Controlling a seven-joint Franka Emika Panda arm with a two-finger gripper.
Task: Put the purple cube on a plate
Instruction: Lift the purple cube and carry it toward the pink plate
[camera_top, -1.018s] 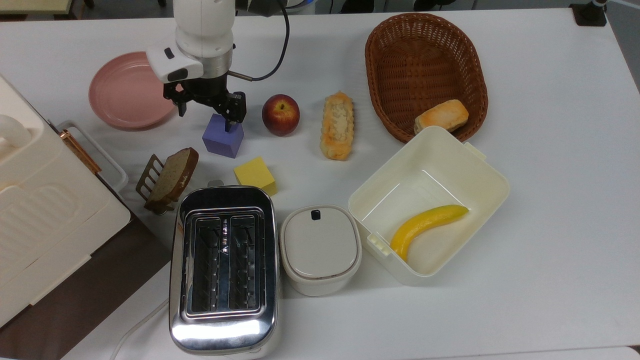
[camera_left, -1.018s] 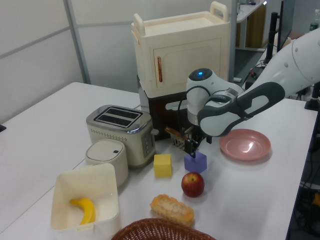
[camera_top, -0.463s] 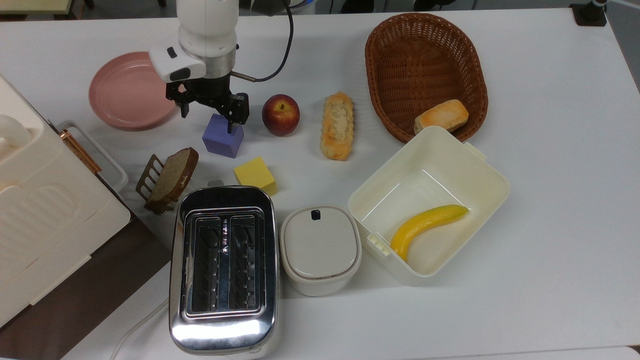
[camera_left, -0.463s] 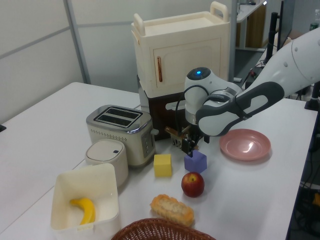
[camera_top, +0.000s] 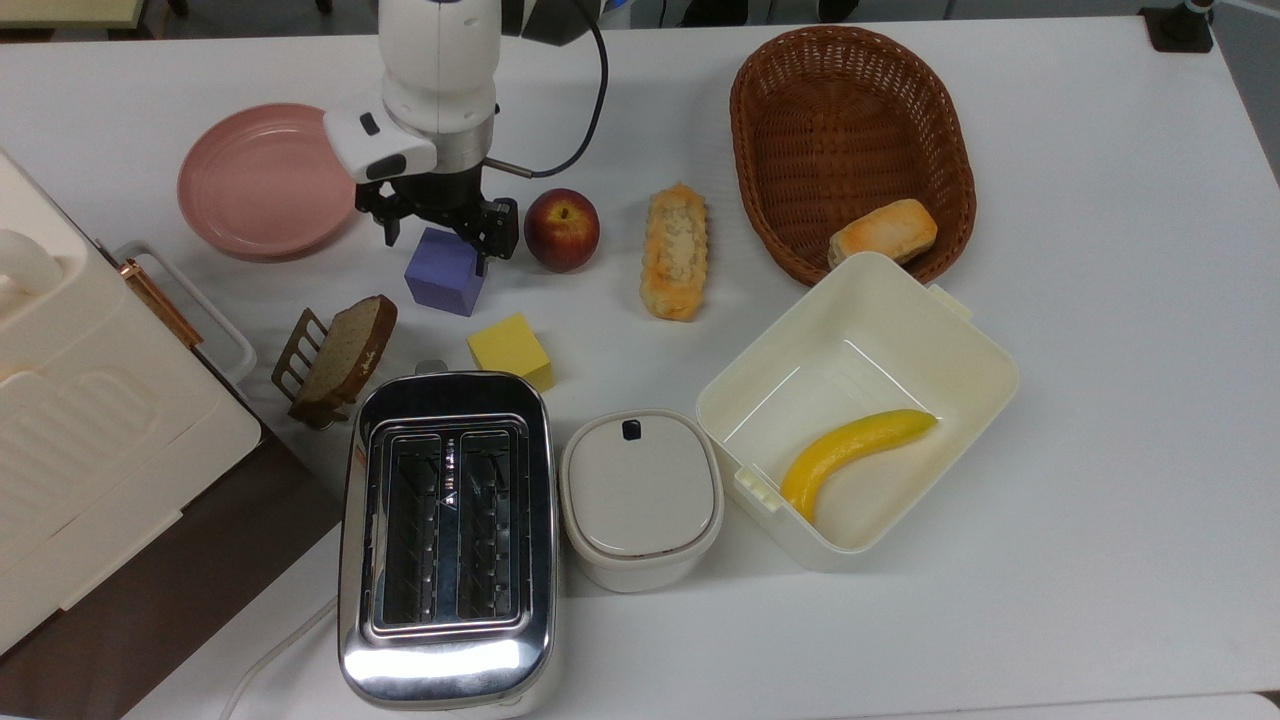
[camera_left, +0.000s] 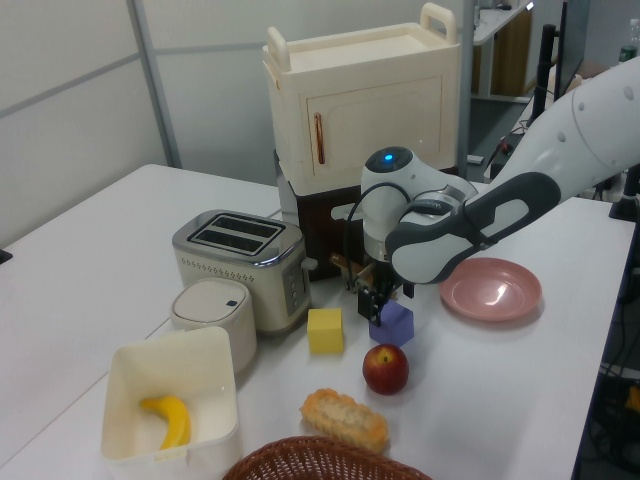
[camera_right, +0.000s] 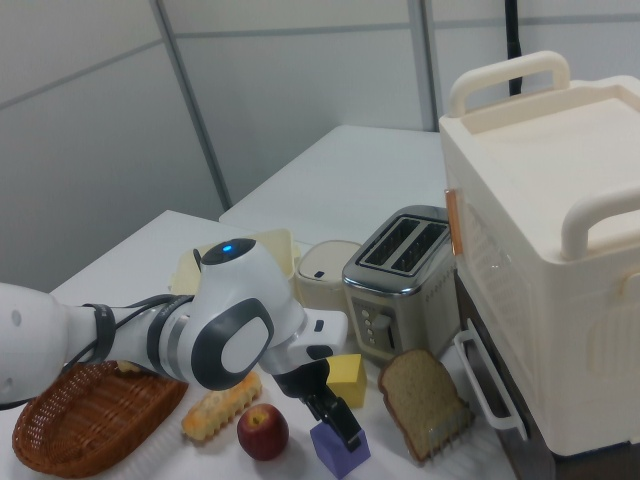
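On the white desk, the matte purple cube sits between the round pink plate and red apple; the jaws straddle it, spread wide, gripping nothing

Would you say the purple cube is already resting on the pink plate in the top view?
No, the purple cube sits on the white table, apart from the plate on the top view's left.

Two cubes: purple cube, yellow cube. One plate, one basket, one apple, one banana (inside the open box), two pastries, one bread slice, one toaster.
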